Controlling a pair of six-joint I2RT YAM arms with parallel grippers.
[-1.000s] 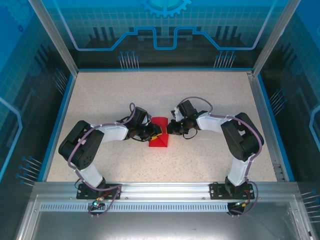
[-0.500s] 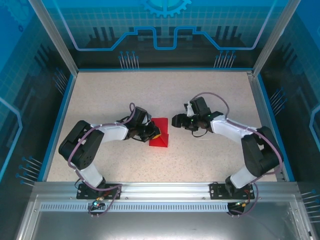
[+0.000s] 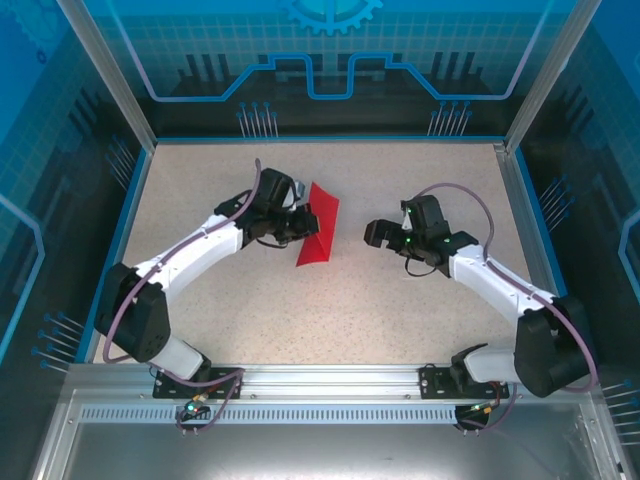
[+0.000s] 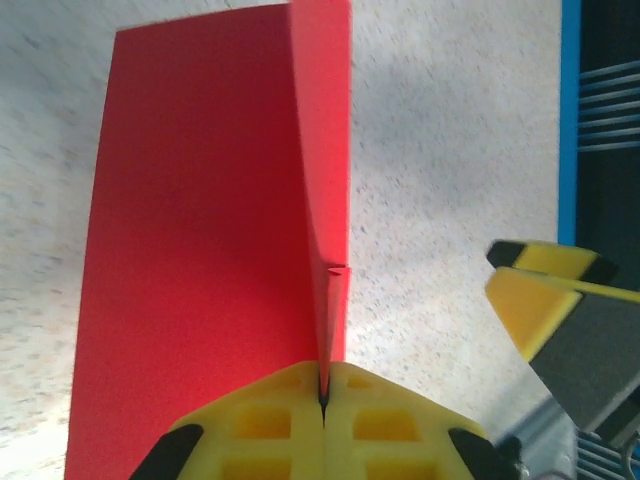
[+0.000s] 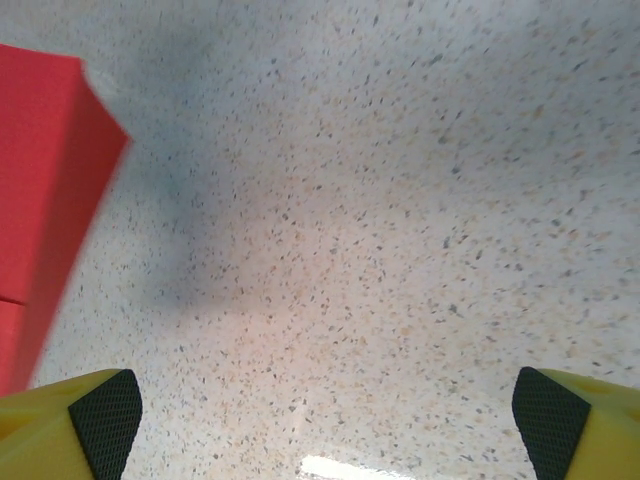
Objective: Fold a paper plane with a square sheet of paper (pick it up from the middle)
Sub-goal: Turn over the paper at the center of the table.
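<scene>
In the top view the folded red paper (image 3: 319, 226) is a little left of the frame's centre, over the speckled table (image 3: 420, 330). Its long axis runs steeply from upper right to lower left, with the upper end leaning right. The left gripper (image 3: 300, 223) meets its left edge with its jaws closed on the paper. The right gripper (image 3: 373, 232) is well apart to the right, jaws spread and holding nothing. In the left wrist view the left gripper (image 4: 323, 388) sits at bottom centre, its yellow fingers (image 4: 270, 420) pressed together on the paper's (image 4: 200, 250) folded edge. The sheet runs lengthwise from the bottom to the top of the frame, with a broad panel at left and a narrow flap rising along the crease at centre. In the right wrist view the right gripper (image 5: 330, 410) has its fingertips (image 5: 105, 420) at the two bottom corners, wide apart over bare table (image 5: 400, 200). The paper (image 5: 40, 200) lies at the left edge, one corner pointing right.
</scene>
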